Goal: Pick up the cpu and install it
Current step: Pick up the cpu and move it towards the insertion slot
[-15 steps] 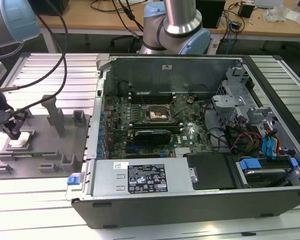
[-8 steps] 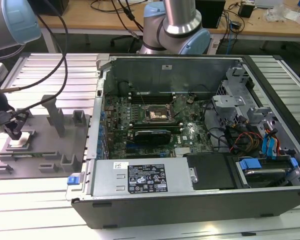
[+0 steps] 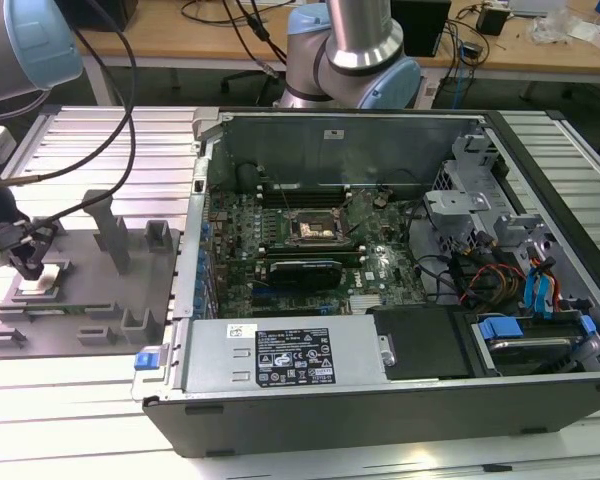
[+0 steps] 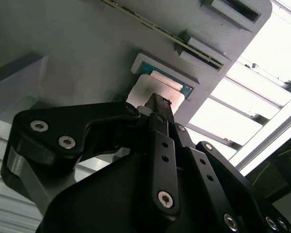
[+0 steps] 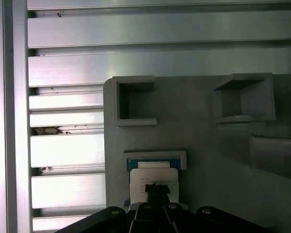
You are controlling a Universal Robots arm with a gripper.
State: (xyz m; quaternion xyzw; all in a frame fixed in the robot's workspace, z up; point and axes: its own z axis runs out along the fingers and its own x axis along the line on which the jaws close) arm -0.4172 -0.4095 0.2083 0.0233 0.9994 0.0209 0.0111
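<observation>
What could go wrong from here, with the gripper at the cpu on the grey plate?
The cpu sits against a raised holder lip; a tilted lift could snag it there. The tall upright peg stands near the gripper, and the arm's loose cable might catch on it.

No text can be read anywhere. In the exterior view a large black rectangular label (image 3: 295,357) with white print sits on the silver-grey metal power supply box (image 3: 210,370); its lines and symbols are too small to read. A small white sticker (image 3: 242,331) just beside it on the same box has dark marks, unreadable. A second small white sticker (image 3: 334,133) on the open computer case's grey inner back wall (image 3: 280,140) is also unreadable. In the first wrist view the small flat pale silver-grey square cpu (image 5: 141,180) has faint dark print on top, too blurred to make out.
</observation>
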